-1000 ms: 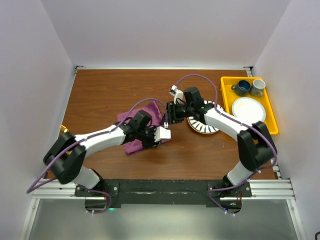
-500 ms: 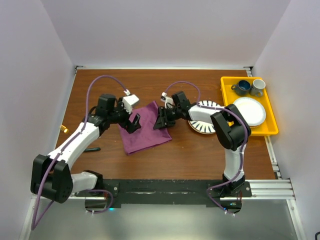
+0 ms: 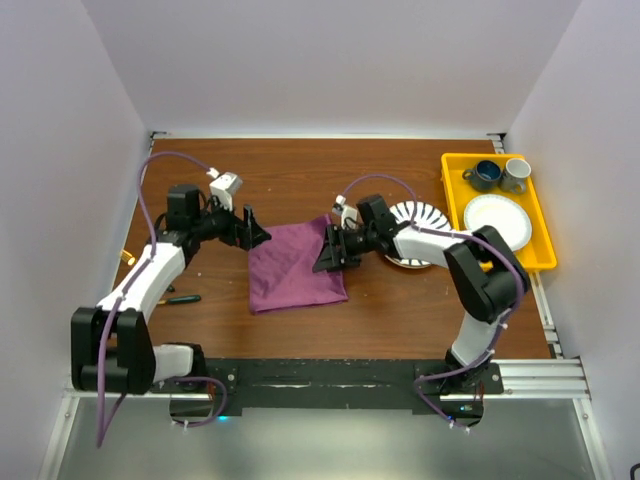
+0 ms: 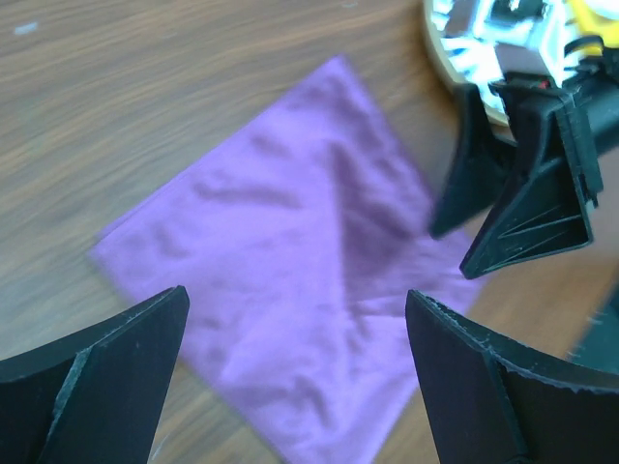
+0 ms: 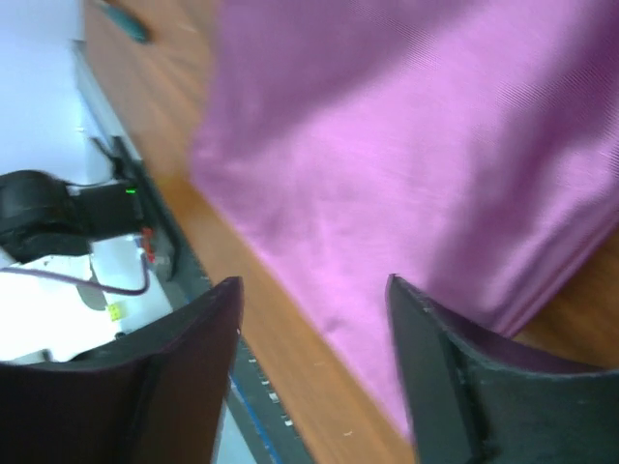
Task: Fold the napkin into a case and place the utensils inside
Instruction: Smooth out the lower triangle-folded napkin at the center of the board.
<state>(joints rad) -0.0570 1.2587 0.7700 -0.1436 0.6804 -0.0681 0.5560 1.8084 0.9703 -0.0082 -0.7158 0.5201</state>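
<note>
The striped plate (image 3: 418, 211) is partly hidden behind the right arm (image 3: 432, 243). In the right wrist view the napkin (image 5: 406, 145) is blurred, cut off at top and right edges.

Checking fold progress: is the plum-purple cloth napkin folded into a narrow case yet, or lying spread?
Spread: the plum-purple cloth napkin lies flat as a rough square, not a narrow pouch.

A brown wood-grain worktop (image 3: 300, 175) sits boxed by plain pale walls (image 3: 330, 60) at nine, twelve and three o'clock, evenly lit.
</note>
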